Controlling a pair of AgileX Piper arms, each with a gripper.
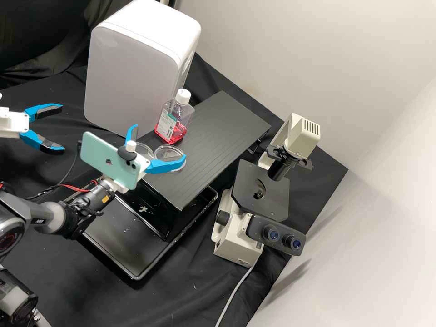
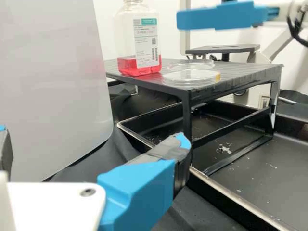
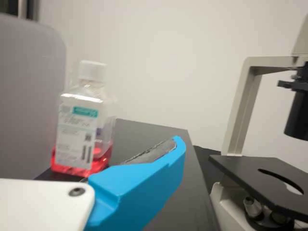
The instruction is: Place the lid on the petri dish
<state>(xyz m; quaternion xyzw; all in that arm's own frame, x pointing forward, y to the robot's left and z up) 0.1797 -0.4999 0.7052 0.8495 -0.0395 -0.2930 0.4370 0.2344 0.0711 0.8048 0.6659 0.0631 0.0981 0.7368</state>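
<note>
Two clear round petri pieces lie side by side on the black ribbed platform (image 1: 218,131): one (image 1: 169,152) in plain sight, the other (image 1: 145,148) partly hidden behind my right gripper. I cannot tell which is the lid. In the left wrist view they appear as a flat disc (image 2: 190,76) with a second rim (image 2: 192,62) just behind it. My right gripper (image 1: 159,143) hangs open just above them, nothing between its fingers; one blue finger (image 3: 144,178) points toward the bottle. My left gripper (image 1: 62,128) stands open, off the platform's left end.
A bottle of red liquid (image 1: 174,119) stands on the platform just behind the dishes. A large white box (image 1: 136,63) sits behind it. A black tray (image 1: 136,268) lies under the platform. To the right stands a microscope (image 1: 263,200).
</note>
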